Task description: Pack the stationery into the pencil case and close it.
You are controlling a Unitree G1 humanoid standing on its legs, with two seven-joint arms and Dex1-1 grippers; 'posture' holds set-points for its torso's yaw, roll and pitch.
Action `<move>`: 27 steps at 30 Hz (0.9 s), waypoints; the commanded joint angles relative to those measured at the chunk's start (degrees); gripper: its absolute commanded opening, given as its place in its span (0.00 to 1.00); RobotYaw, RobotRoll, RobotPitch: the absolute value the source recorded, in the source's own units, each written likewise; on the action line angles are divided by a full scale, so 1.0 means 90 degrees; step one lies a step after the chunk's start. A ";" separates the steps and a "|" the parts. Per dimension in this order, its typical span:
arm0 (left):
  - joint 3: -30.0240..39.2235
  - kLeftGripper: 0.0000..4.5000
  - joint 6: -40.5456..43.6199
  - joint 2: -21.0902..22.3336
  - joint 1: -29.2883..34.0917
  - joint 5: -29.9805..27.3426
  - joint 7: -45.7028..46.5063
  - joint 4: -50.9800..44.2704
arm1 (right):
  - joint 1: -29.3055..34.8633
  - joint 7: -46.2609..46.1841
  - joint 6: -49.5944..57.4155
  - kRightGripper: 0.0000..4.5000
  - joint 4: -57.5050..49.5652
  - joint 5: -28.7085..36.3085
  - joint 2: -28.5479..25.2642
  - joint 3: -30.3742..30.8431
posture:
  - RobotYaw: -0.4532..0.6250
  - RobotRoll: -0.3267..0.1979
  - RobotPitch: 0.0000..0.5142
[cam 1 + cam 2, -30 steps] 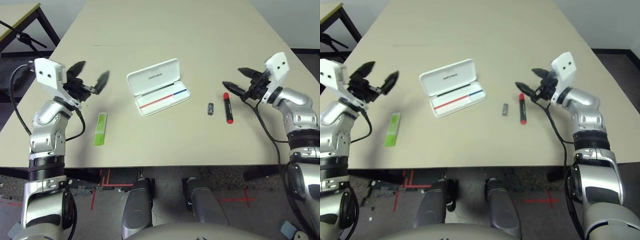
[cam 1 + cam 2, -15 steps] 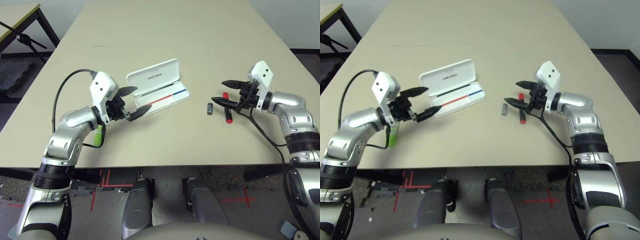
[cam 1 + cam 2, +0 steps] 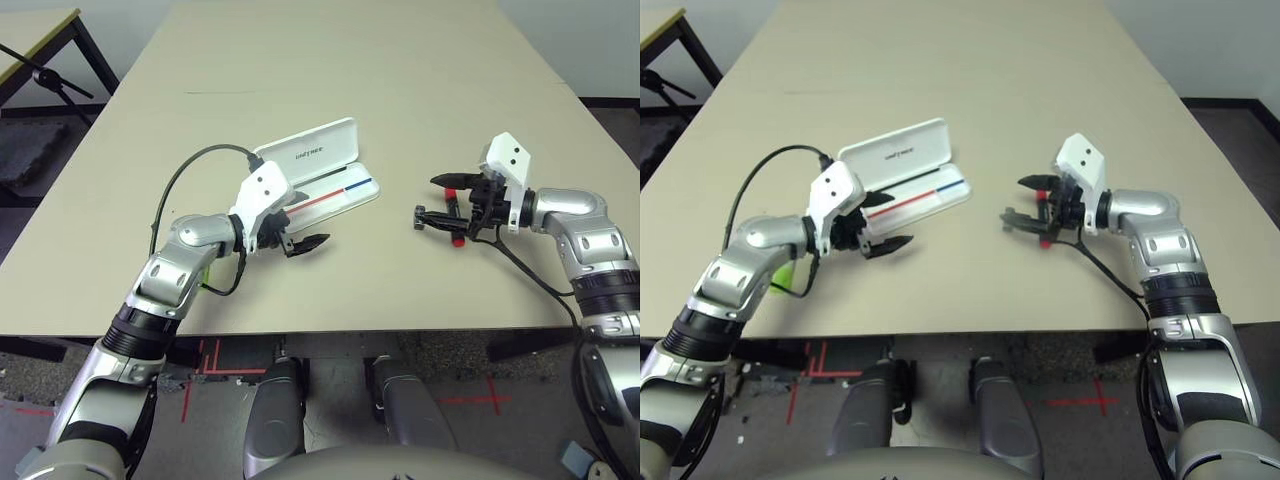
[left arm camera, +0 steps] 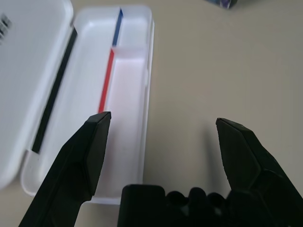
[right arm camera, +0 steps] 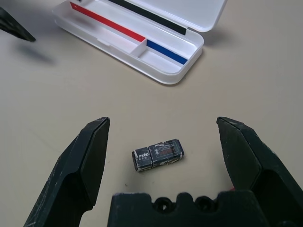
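The white pencil case [image 3: 318, 176] lies open at mid-table, lid tipped back, tray [image 4: 124, 113] holding red and blue strips. My left gripper [image 3: 293, 229] hovers open just in front of the tray's left end, holding nothing. Behind that forearm a sliver of the lime-green highlighter [image 3: 783, 277] shows. My right gripper [image 3: 438, 199] is open, right of the case. It hangs over the tiny dark grey block [image 5: 158, 154], which lies on the table between its fingers. The black marker with a red cap [image 3: 458, 238] lies right beside the block, partly covered by the gripper.
The beige table [image 3: 360, 60] stretches far behind the case. A second table and a black stand [image 3: 45, 72] are off the far left corner. The floor with red tape marks runs below the front edge.
My left arm swung right, from beside the highlighter to the front of the case. My right gripper moved left and down over the block and marker. Both stay open.
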 commanded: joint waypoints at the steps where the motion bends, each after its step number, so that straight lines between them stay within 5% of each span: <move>1: -0.0170 1.00 0.0025 -0.0042 -0.0114 0.0188 -0.0127 0.0260 | 0.0162 -0.0043 0.0109 1.00 -0.0227 0.0055 -0.0118 -0.0036 | 0.37 0.62 0.30; 11: -0.0281 1.00 0.0312 -0.0050 -0.0242 0.0299 -0.0551 0.0542 | 0.0348 -0.0230 0.0208 1.00 -0.0493 0.0142 -0.0205 -0.0096 | 0.35 0.62 0.30; 23: -0.0273 0.02 0.0516 0.0042 -0.0368 0.0259 -0.0937 0.0748 | 0.0487 -0.0453 0.0230 1.00 -0.0683 0.0240 -0.0222 -0.0119 | 0.33 0.62 0.31; 27: -0.0256 0.01 0.0237 0.0208 -0.0490 0.0360 -0.1136 0.0814 | 0.0534 -0.0396 0.0342 1.00 -0.0857 0.0320 -0.0248 -0.0094 | 0.33 0.62 0.31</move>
